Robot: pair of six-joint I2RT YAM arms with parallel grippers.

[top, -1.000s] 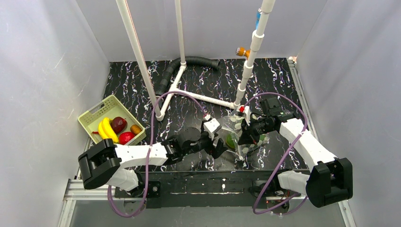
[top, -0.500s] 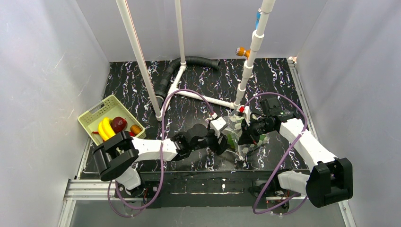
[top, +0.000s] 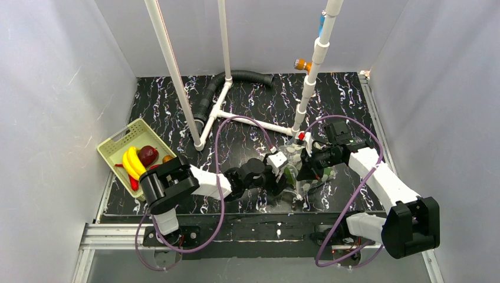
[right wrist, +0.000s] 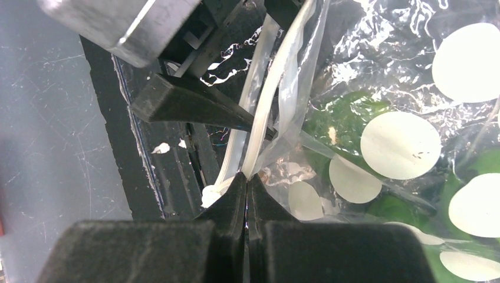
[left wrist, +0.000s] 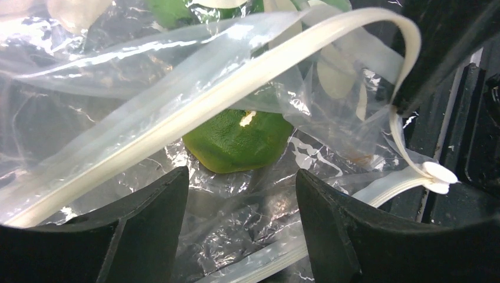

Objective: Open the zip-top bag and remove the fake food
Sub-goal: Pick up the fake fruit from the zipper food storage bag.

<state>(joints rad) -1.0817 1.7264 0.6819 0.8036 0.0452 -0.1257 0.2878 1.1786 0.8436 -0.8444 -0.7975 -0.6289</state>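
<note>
Zip-top bag open; R claw clamped on its zip rim. L claw apart at bag mouth, nothing gripped. Green piece still inside: to remove. Banana etc. in basket: done.

A pale green basket is seen at the marbled table's left edge. White pipes are planted behind, a black corrugated hose curled beyond; an orange fitting, perhaps, is clipped on.

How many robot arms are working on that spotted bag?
2. The left arm comes from the left, jaws open at the mouth of the bag; the right arm comes from the right, jaws shut on its zip strip. No others seem hidden.
</note>
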